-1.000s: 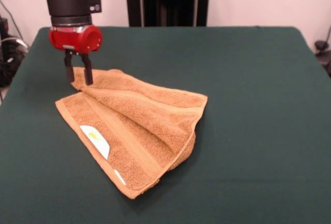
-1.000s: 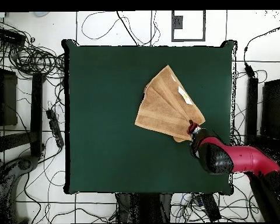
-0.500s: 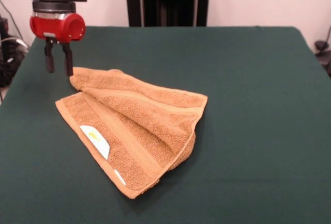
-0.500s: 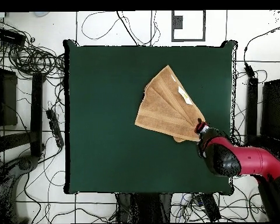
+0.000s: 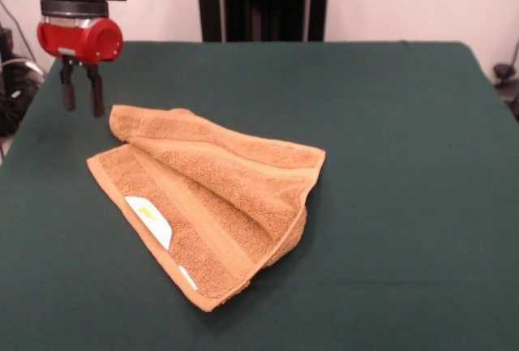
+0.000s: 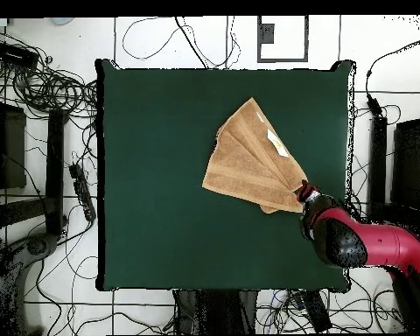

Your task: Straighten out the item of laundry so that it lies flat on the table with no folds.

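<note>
Folded towel (image 5: 212,205) hides own underside; pincer (image 5: 80,109) empty.

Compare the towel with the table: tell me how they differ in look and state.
The towel is orange-tan and looped terry; the table is dark green and smooth. The towel is small and lies folded over itself in layers; the table is far larger and flat. Both are cloth-like.
</note>
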{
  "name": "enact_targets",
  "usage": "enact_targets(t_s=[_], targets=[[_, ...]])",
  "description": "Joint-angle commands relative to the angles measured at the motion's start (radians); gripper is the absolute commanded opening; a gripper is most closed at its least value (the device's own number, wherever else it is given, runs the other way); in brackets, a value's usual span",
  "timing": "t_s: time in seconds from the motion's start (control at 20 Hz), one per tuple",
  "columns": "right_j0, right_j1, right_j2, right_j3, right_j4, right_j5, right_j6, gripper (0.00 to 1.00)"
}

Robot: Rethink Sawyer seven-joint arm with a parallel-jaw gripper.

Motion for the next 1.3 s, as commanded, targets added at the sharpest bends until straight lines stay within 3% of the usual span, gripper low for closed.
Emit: enact_targets(t_s=[0.05, 0.25, 0.5, 0.75, 0.95, 1.3], targets=[[0.115, 0.012, -0.034, 0.029, -0.024, 0.031, -0.01, 1.0], [0.084, 0.011, -0.011, 0.053, 0.017, 0.067, -0.038, 1.0], [0.048, 0.088, 0.033, 0.067, 0.041, 0.042, -0.032, 1.0], [0.054, 0.109, 0.025, 0.063, 0.031, 0.001, -0.013, 1.0], [-0.032, 0.234, 0.126, 0.027, 0.011, -0.003, -0.096, 1.0], [0.015, 0.217, 0.08, 0.024, -0.005, -0.05, -0.03, 1.0]])
